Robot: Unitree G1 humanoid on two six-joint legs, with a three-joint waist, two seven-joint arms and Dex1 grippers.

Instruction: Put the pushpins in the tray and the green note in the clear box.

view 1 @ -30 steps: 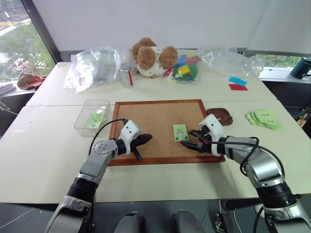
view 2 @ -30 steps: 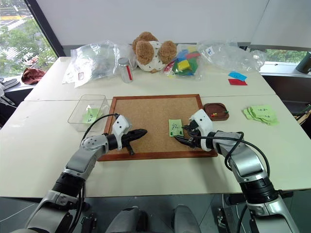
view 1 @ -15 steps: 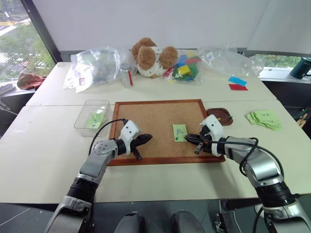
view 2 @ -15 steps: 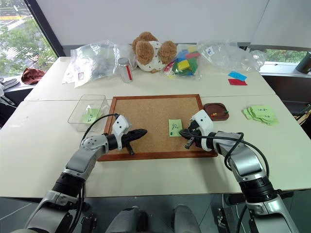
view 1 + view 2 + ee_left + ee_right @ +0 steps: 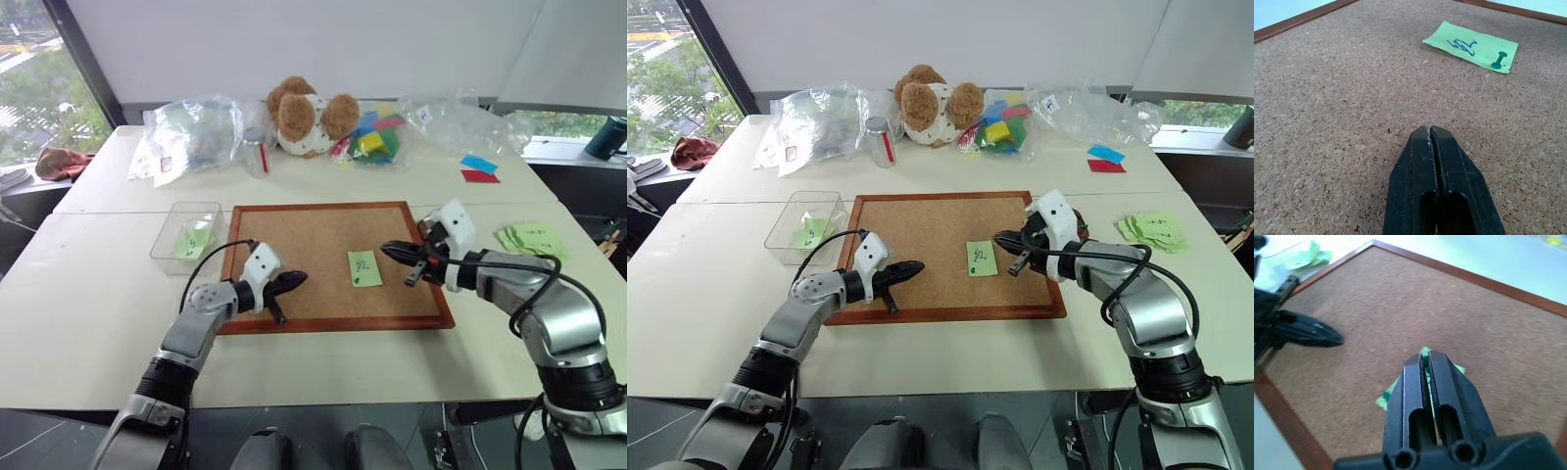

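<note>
1. Left gripper [image 5: 298,279]: my jaws are fully closed, fingertip against fingertip, with nothing between them. The gripper hangs low over the near left part of the corkboard [image 5: 294,227] and points right, toward the green note [image 5: 364,268].

2. Right gripper [image 5: 386,250]: my jaws are pressed together here as well. The gripper is raised above the right part of the corkboard, just right of the green note, and its tips point left and slightly down. In the right wrist view a sliver of green shows in the slit between the fingers [image 5: 1413,377]. I cannot tell whether that is a pin pinched there or the note beyond it.

3. Green note: it lies flat on the corkboard, right of centre, between my two grippers and nearer the right one. Neither gripper touches it. A dark scribble is visible on its face.

4. Pushpins: one green-headed pushpin [image 5: 1499,59] stands in the near left corner of the note.

5. Clear box [image 5: 172,233]: it sits on the table [image 5: 88,294] just off the corkboard's left edge, toward the far corner. A green slip [image 5: 192,240] lies inside it.

6. Other items: a pile of green slips [image 5: 534,240] lies on the table at the right, well apart from the corkboard. A teddy bear [image 5: 304,113] sits at the far edge of the table.
</note>
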